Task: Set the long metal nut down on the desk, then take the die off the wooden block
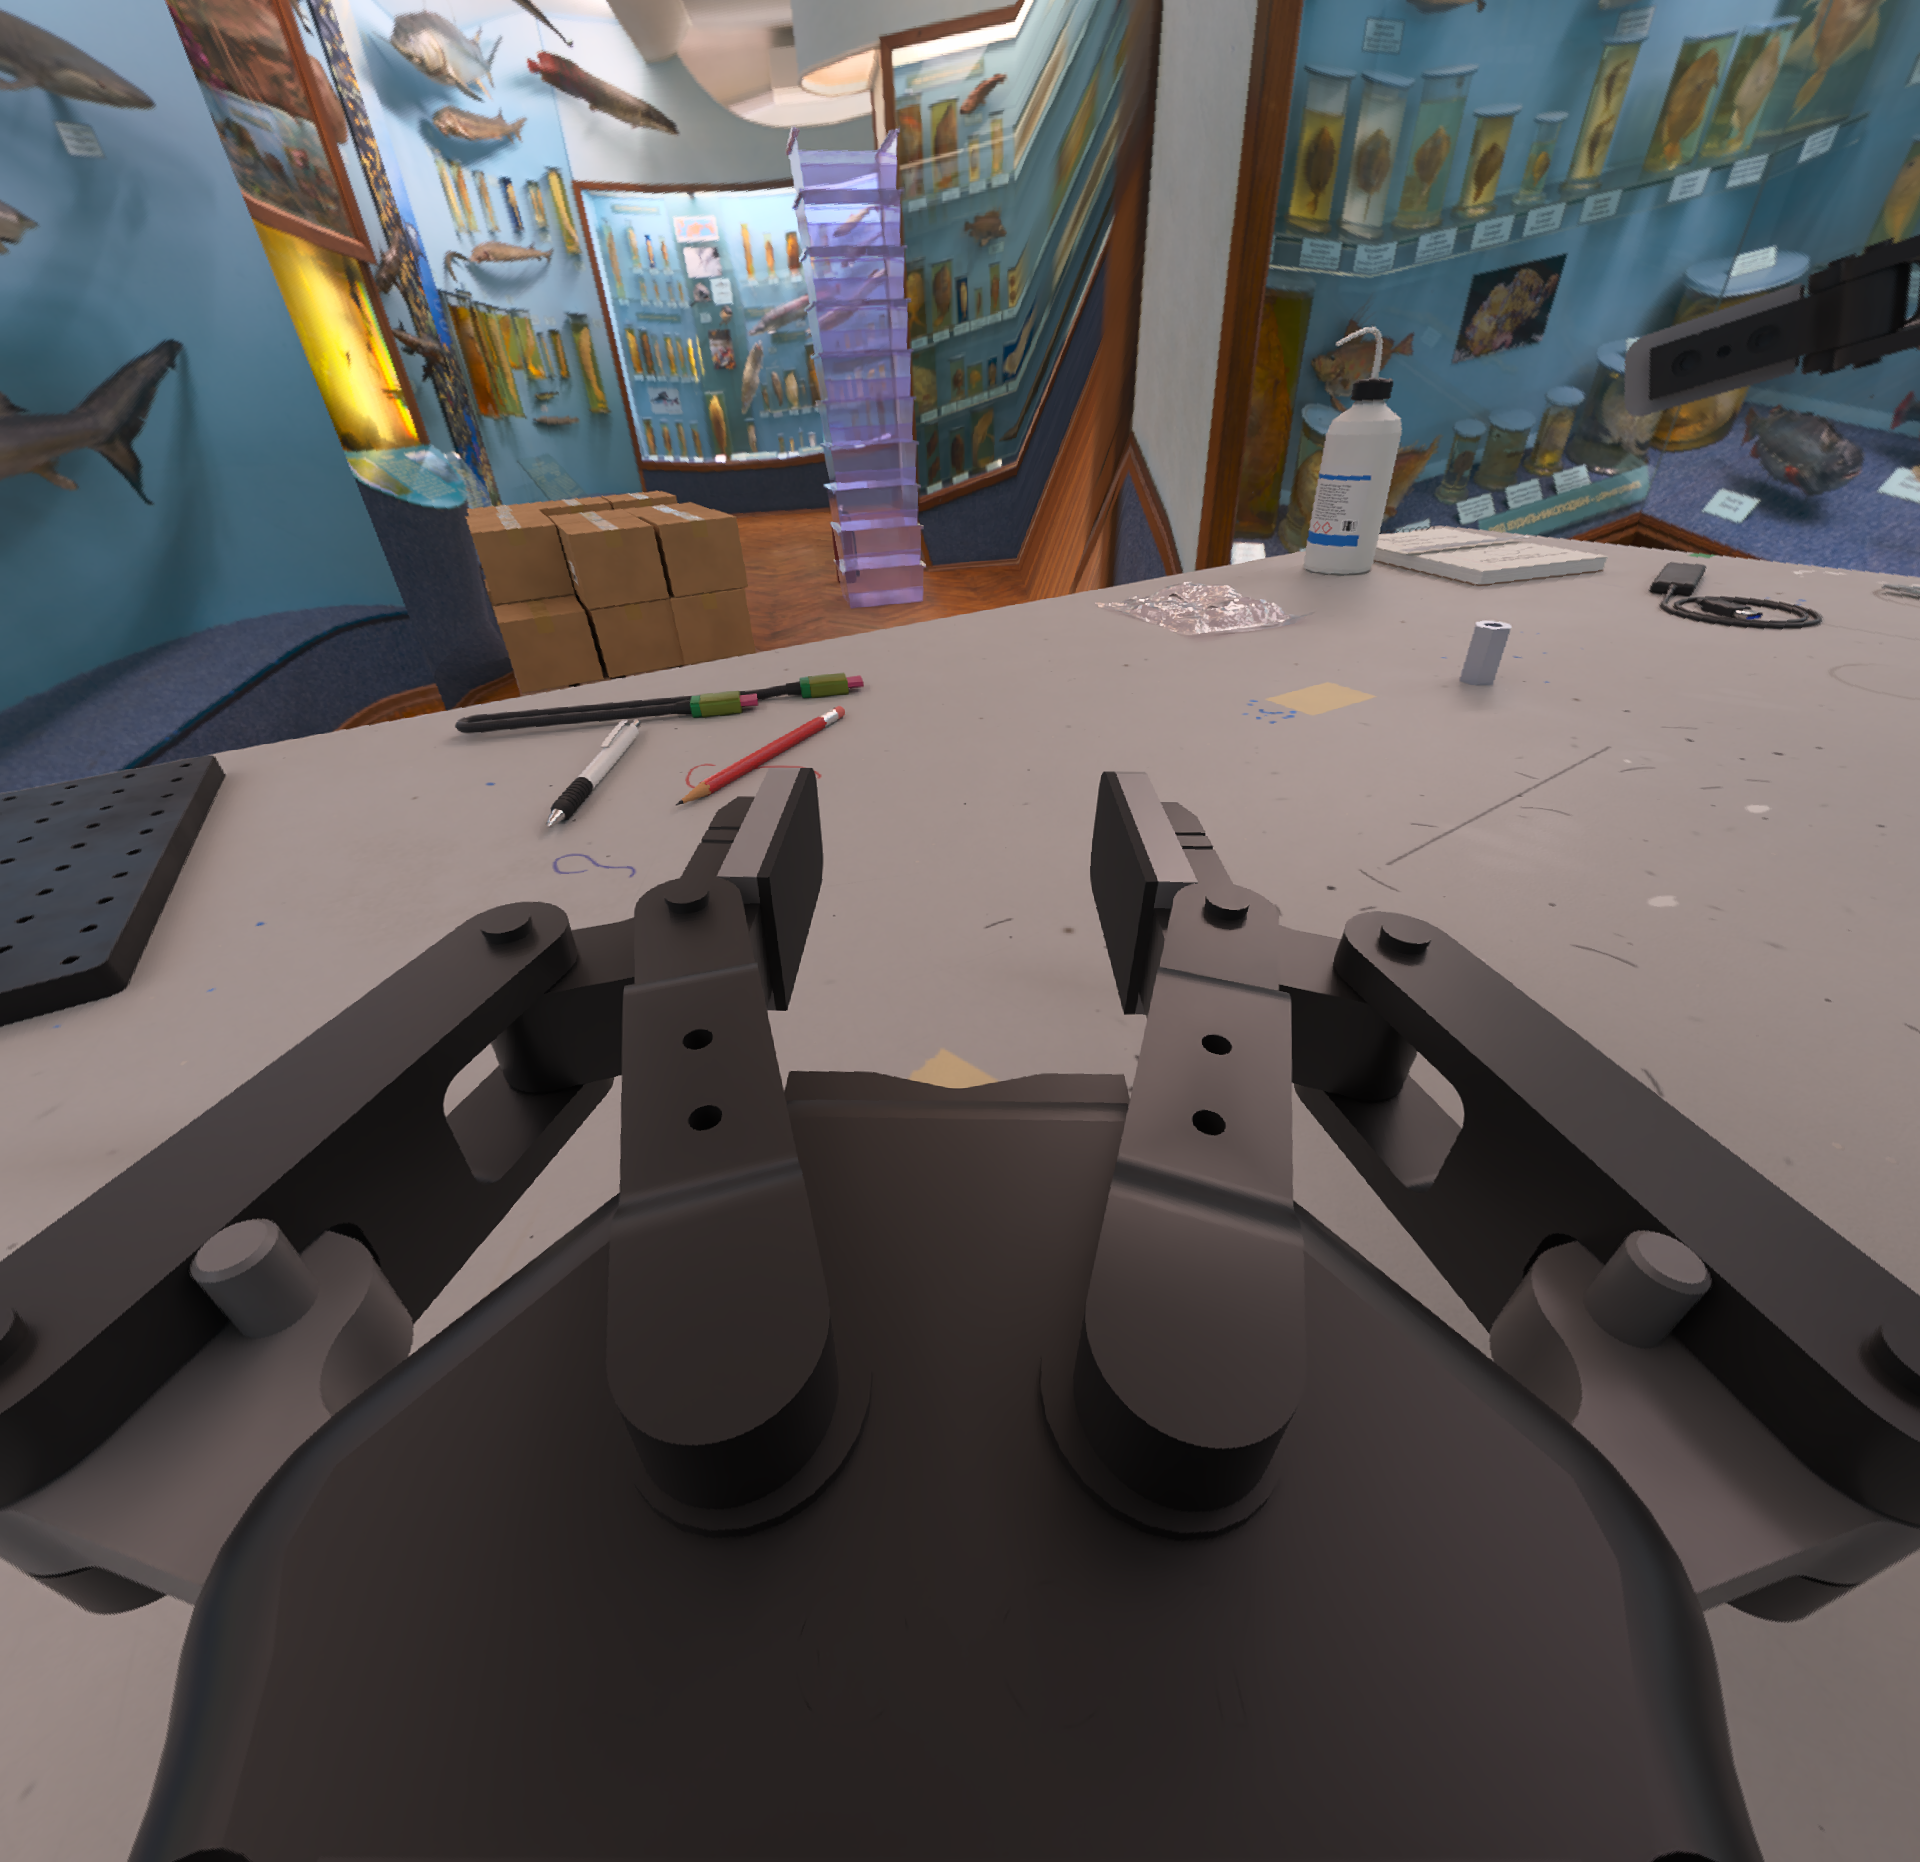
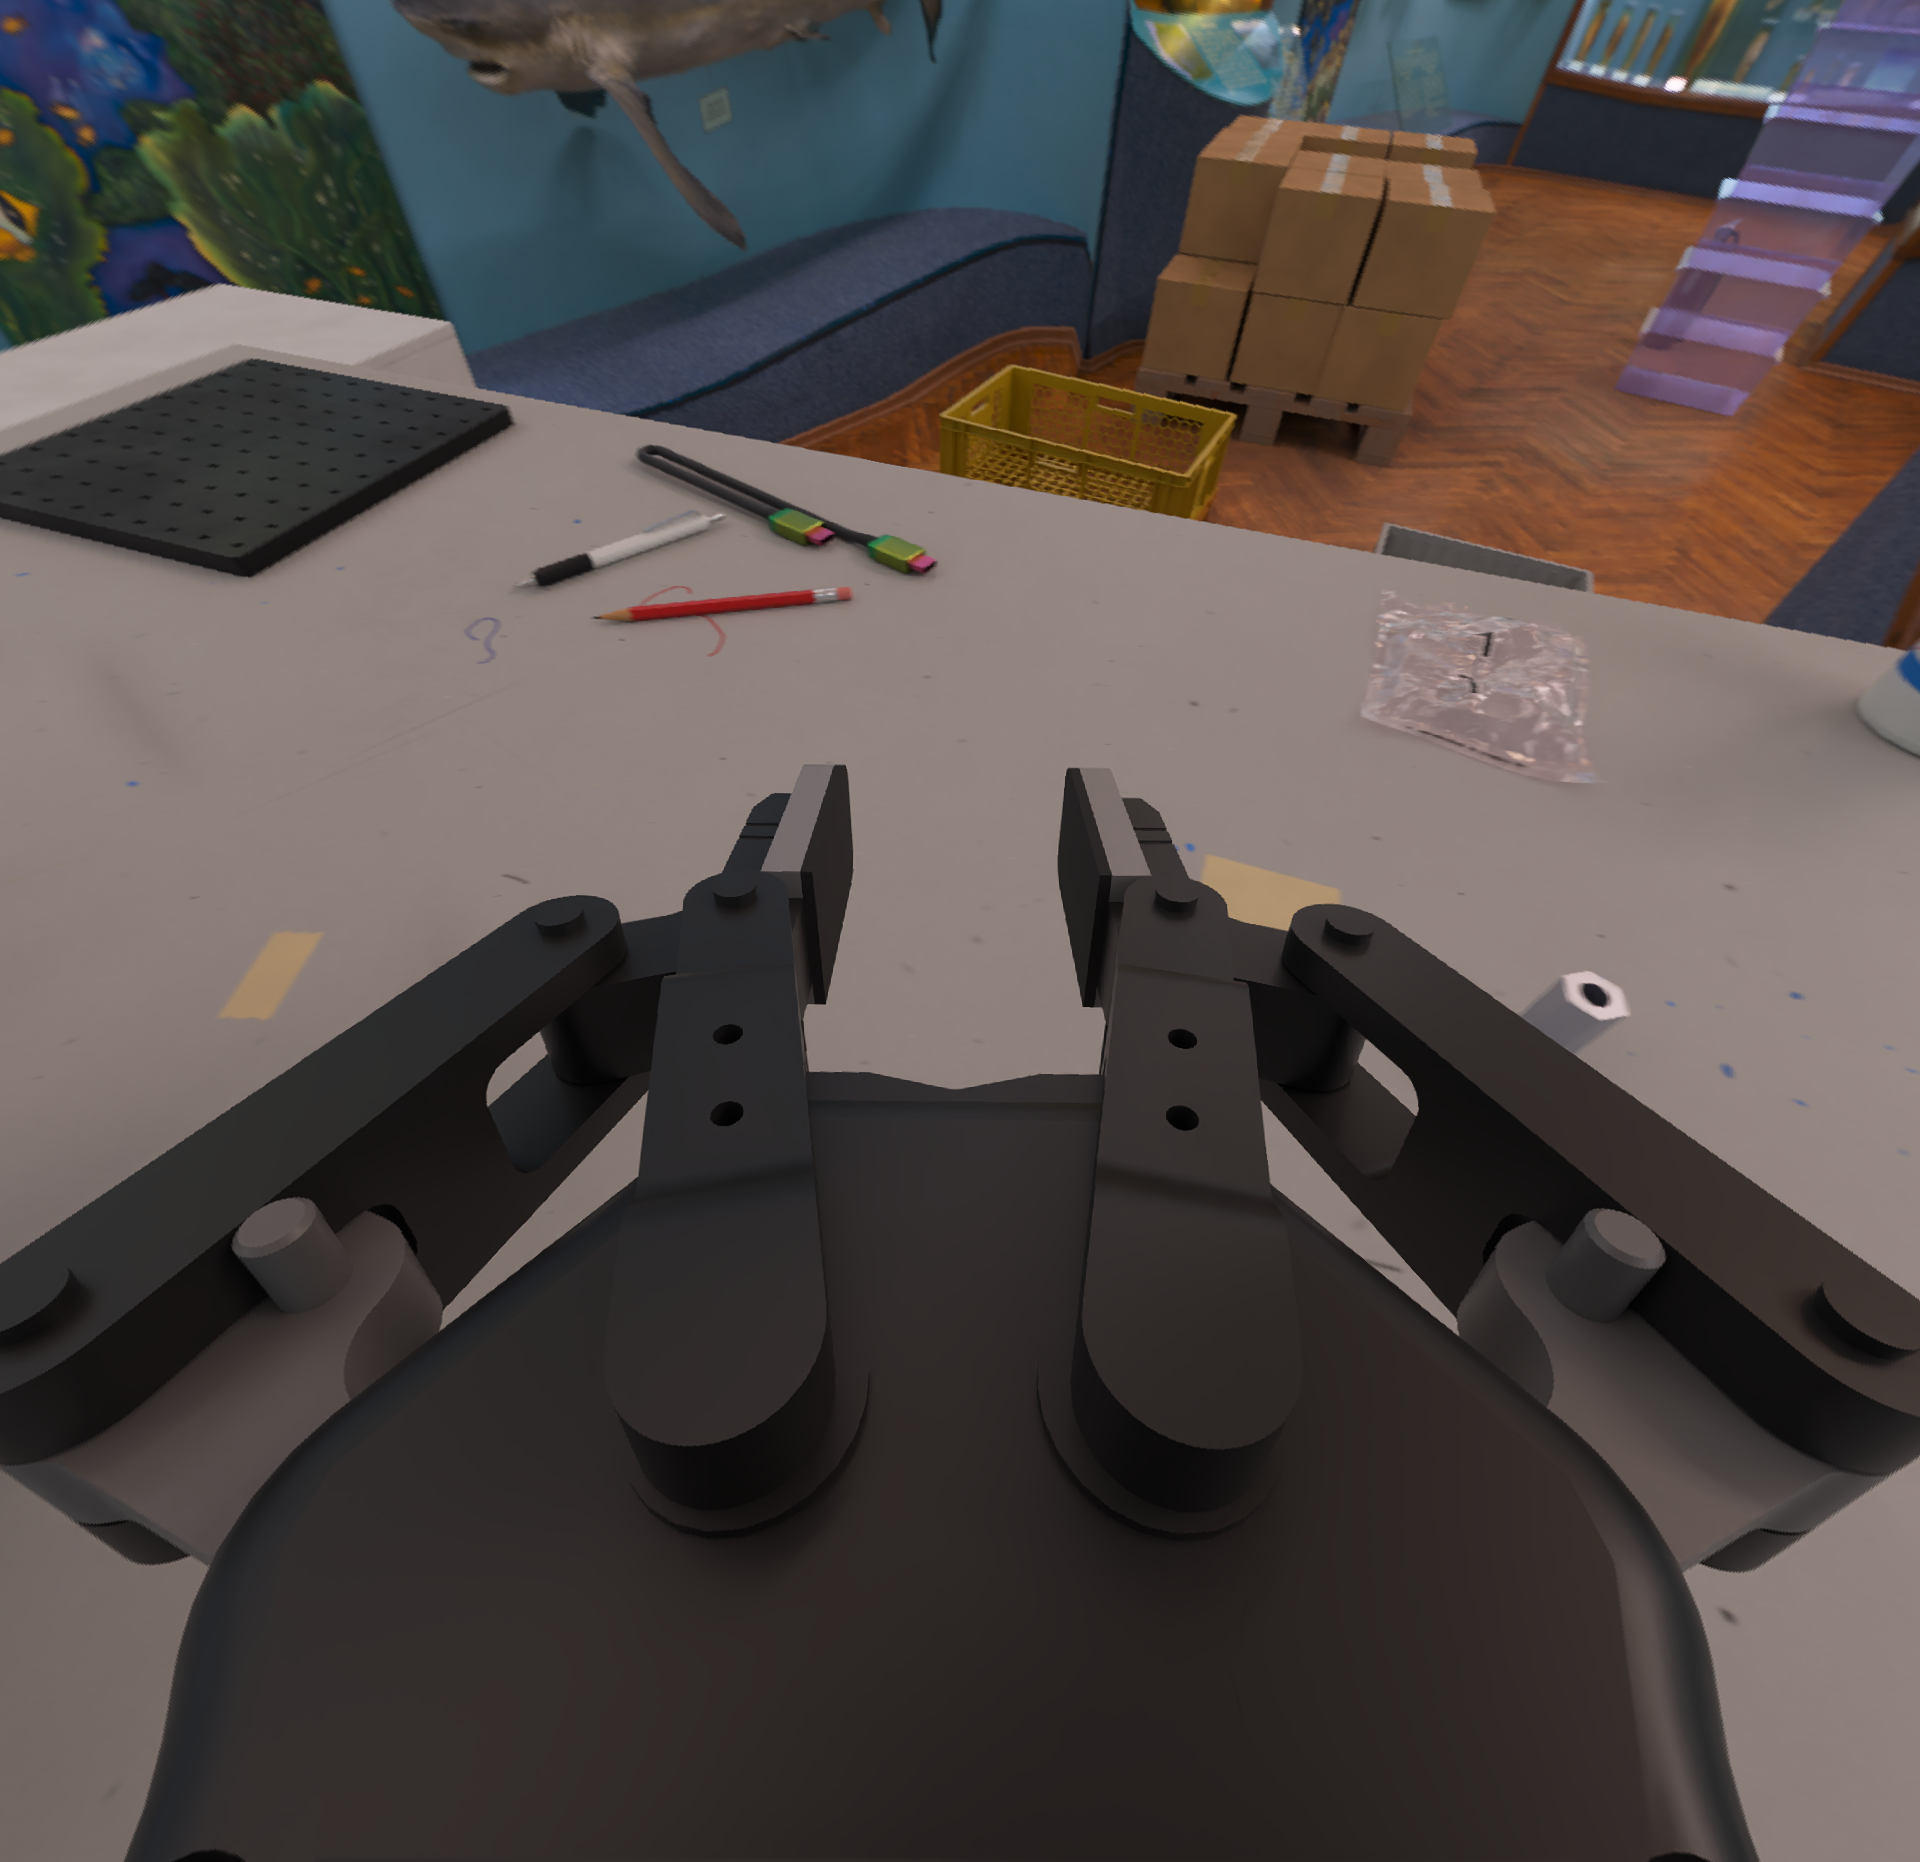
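Note:
The long metal nut (image 1: 1485, 653) stands upright on the grey desk (image 1: 1039, 773), far right of my left gripper (image 1: 956, 856), which is open and empty above the desk. In the right wrist view the nut (image 2: 1577, 1008) stands just right of my right gripper (image 2: 956, 856), which is open and empty, partly behind its right linkage. The other gripper (image 1: 1766, 332) shows at the right edge of the left wrist view, above the desk. No die or wooden block is in view.
A black perforated plate (image 2: 239, 462) lies at the left. A pen (image 2: 623, 550), a red pencil (image 2: 727, 604) and a black cable (image 2: 790, 519) lie ahead. A clear plastic bag (image 2: 1475, 685), a white bottle (image 1: 1351, 482), a booklet (image 1: 1486, 555) and a cable coil (image 1: 1735, 607) sit far right.

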Controlling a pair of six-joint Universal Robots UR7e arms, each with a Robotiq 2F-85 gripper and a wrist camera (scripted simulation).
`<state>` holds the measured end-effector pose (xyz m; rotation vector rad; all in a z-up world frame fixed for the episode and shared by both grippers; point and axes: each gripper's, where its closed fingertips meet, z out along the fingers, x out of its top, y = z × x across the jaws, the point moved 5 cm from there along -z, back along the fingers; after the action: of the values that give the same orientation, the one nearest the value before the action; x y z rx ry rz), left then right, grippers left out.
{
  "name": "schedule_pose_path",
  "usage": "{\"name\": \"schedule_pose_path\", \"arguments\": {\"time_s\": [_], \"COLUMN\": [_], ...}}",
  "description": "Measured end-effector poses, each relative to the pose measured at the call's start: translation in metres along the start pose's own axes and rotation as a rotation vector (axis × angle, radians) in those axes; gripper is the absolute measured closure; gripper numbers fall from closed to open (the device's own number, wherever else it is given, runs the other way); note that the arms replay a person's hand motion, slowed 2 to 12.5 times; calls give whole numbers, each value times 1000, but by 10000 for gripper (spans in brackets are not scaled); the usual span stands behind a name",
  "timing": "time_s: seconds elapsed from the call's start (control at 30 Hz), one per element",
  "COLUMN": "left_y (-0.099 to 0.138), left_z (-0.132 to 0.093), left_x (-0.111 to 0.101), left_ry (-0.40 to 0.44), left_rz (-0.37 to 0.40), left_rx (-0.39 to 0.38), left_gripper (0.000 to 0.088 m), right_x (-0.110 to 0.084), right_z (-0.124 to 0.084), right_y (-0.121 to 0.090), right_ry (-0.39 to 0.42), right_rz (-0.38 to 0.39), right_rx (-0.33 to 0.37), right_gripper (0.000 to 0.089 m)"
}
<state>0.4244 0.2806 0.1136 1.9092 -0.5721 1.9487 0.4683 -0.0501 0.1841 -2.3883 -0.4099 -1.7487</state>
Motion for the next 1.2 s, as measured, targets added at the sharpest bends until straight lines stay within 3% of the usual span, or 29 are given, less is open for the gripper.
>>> {"name": "schedule_pose_path", "arguments": {"time_s": [0.57,1.2], "left_y": [-5,-5], "left_z": [0,-2], "left_x": [-1,-3], "left_ry": [-24,-50], "left_rz": [-18,-27], "left_rx": [25,14], "left_gripper": [390,339], "right_x": [-31,-61], "right_z": [2,8], "right_y": [-93,-137], "right_ry": [73,90], "right_rz": [73,74], "right_rx": [170,189], "right_gripper": [522,446]}}
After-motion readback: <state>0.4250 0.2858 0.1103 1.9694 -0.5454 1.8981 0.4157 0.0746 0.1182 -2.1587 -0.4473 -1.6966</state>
